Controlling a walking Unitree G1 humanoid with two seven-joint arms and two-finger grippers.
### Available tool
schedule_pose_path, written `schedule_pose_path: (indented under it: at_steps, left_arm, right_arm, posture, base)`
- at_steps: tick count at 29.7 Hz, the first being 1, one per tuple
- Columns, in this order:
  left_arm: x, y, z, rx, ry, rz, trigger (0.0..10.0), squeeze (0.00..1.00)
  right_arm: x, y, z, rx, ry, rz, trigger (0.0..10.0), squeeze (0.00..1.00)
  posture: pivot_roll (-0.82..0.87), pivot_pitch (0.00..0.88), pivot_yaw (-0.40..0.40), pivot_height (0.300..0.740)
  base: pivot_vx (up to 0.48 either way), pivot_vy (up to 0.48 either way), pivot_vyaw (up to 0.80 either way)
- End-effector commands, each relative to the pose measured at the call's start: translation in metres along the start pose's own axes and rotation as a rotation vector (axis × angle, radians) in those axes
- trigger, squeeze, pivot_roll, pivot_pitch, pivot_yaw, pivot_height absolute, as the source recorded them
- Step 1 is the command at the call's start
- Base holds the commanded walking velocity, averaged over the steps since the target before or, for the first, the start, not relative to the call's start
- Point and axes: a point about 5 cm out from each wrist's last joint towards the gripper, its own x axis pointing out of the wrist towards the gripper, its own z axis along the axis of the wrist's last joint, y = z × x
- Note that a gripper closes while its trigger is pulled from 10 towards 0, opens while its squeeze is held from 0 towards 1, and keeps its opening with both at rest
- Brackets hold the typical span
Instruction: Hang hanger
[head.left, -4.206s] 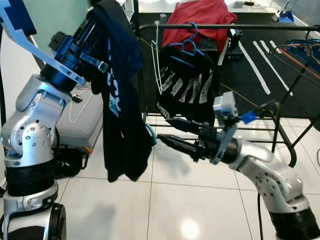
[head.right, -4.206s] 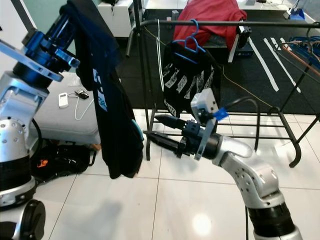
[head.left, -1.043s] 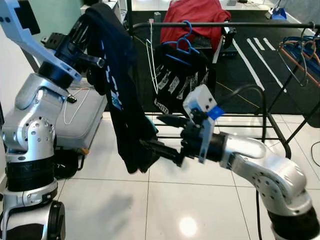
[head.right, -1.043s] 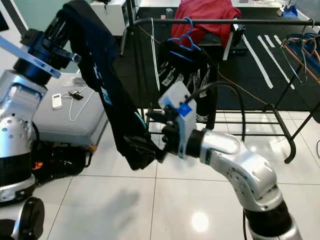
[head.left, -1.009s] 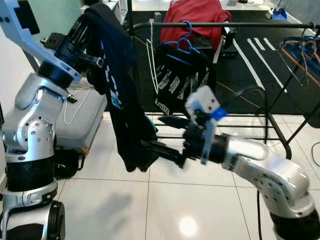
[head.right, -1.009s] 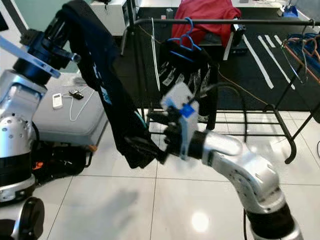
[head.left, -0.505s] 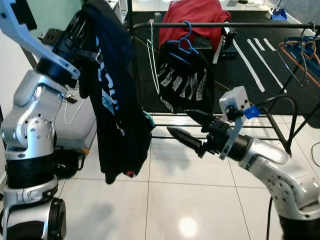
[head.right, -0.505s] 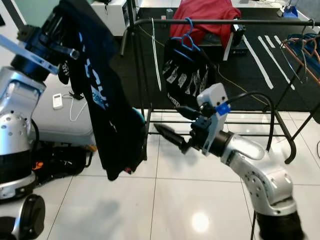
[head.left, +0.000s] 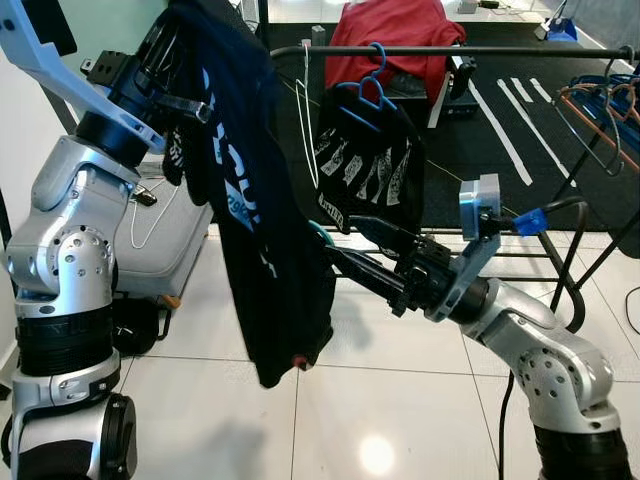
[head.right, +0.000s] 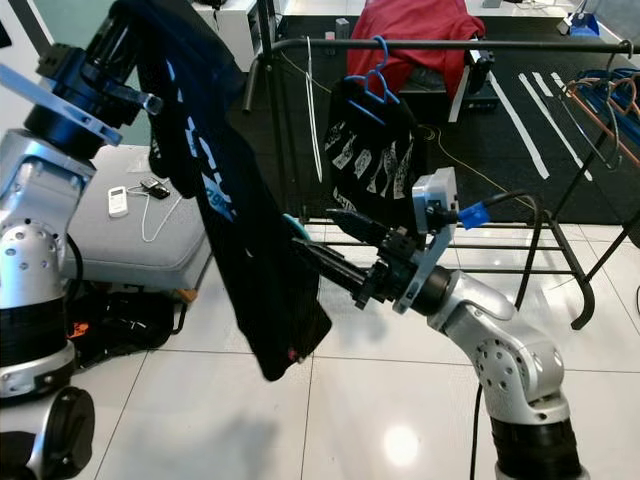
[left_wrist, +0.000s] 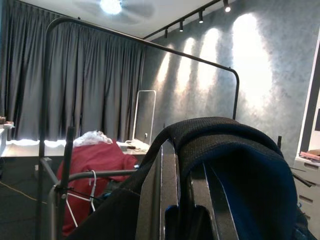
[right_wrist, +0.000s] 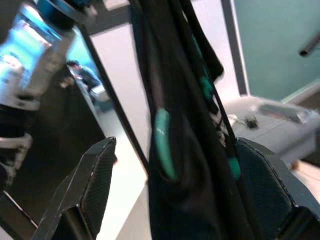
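While the rail is my landmark, everything below is placed against it.

Landmark: black rack rail (head.left: 450, 49), running across the top of the scene.

Hanger: teal hanger (right_wrist: 164, 144), buried inside the black shirt (head.left: 262, 230) that I carry. It hangs left of the rail's near end and lower than the rail, not on it yet.

Left gripper: my left gripper (left_wrist: 181, 197) is raised left of the rail, with the shirt's collar end draped over its fingers. Whether those fingers are parted or pinched I cannot tell; cloth covers them.

Right gripper: my right gripper (right_wrist: 175, 175) reaches in below the rail, its fingers spread wide on either side of the hanging shirt, clamping nothing.

Already on the rail: a blue hanger (head.left: 366, 88) with a patterned black shirt (head.left: 368, 165), a white wire hanger (head.left: 308, 120), and a red garment (head.left: 393, 35) behind.

Stage, as I judge it: steadying the load before lifting it to the rail.

Risk one: my right fingers could snag or drag the cloth and pull the shirt off my left fingers.

Risk two: lifting toward the rail, the swinging shirt could knock the blue hanger or tangle with the wire one.

Risk three: the hook is hidden in cloth, so I may miss the rail.
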Motion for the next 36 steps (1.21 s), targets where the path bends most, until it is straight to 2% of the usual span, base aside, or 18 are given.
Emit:
schedule_pose_path:
  at_steps: [1,2,3,4,11,15,16,18,19,20,27,33,36]
  left_arm:
    - [0.002,-0.006,0.008,0.010,-0.038,-0.029,10.0,0.00]
    - [0.002,-0.006,0.009,0.011,-0.040,-0.028,10.0,0.00]
    - [0.002,-0.006,0.009,0.011,-0.040,-0.028,10.0,0.00]
    - [0.002,-0.007,0.011,0.009,-0.045,-0.030,10.0,0.00]
    - [0.004,-0.010,0.012,0.001,-0.053,-0.040,10.0,0.00]
    - [0.006,-0.015,0.011,-0.016,-0.059,-0.052,10.0,0.00]
    - [0.006,-0.017,0.010,-0.022,-0.060,-0.055,10.0,0.00]
    - [0.006,-0.018,0.010,-0.026,-0.060,-0.057,10.0,0.00]
    - [0.006,-0.019,0.010,-0.027,-0.059,-0.057,10.0,0.00]
    - [0.006,-0.019,0.009,-0.028,-0.058,-0.056,10.0,0.00]
    - [0.007,-0.022,0.007,-0.031,-0.054,-0.054,10.0,0.00]
    - [0.009,-0.026,0.003,-0.043,-0.050,-0.058,10.0,0.00]
    - [0.009,-0.026,0.003,-0.045,-0.049,-0.058,10.0,0.00]
  right_arm:
    - [0.002,0.000,0.000,-0.020,0.008,0.006,10.0,0.00]
    - [0.003,-0.002,-0.005,-0.032,0.029,-0.013,1.3,0.00]
    - [0.003,-0.002,-0.005,-0.032,0.029,-0.013,1.3,0.00]
    - [0.002,-0.006,-0.008,-0.059,0.042,-0.038,0.0,0.00]
    - [0.004,-0.005,-0.003,-0.063,0.001,-0.015,0.0,0.00]
    - [0.012,-0.006,0.001,-0.077,-0.033,0.019,0.0,0.00]
    - [0.015,-0.006,0.003,-0.079,-0.045,0.018,10.0,0.00]
    - [0.016,-0.006,0.004,-0.080,-0.051,0.014,10.0,0.00]
    - [0.017,-0.003,0.005,-0.080,-0.053,0.041,10.0,0.91]
    - [0.018,0.000,0.006,-0.081,-0.054,0.055,10.0,1.00]
    - [0.026,0.010,0.004,-0.086,-0.055,0.090,10.0,1.00]
    - [0.039,0.029,0.006,-0.047,-0.108,0.152,10.0,1.00]
    - [0.040,0.031,0.007,-0.044,-0.113,0.159,10.0,1.00]
  posture:
    - [-0.13,0.135,0.039,0.740]
    - [-0.13,0.135,0.037,0.740]
    - [-0.13,0.135,0.037,0.740]
    - [-0.13,0.133,0.039,0.740]
    - [-0.13,0.132,0.041,0.740]
    - [-0.12,0.119,0.041,0.740]
    - [-0.11,0.118,0.040,0.740]
    - [-0.11,0.118,0.040,0.740]
    - [-0.11,0.117,0.038,0.740]
    - [-0.11,0.116,0.038,0.740]
    - [-0.12,0.120,0.038,0.740]
    - [-0.12,0.129,0.039,0.740]
    - [-0.12,0.130,0.038,0.740]
  base:
    - [0.000,0.000,0.00]
    - [0.000,0.000,0.00]
    - [0.000,0.000,0.00]
    - [0.000,0.000,0.00]
    - [0.000,0.000,0.00]
    - [0.000,0.000,0.00]
    - [0.000,0.000,0.00]
    - [0.000,0.000,0.00]
    - [0.000,0.000,0.00]
    - [0.000,0.000,0.00]
    - [0.000,0.000,0.00]
    - [0.000,0.000,0.00]
    - [0.000,0.000,0.00]
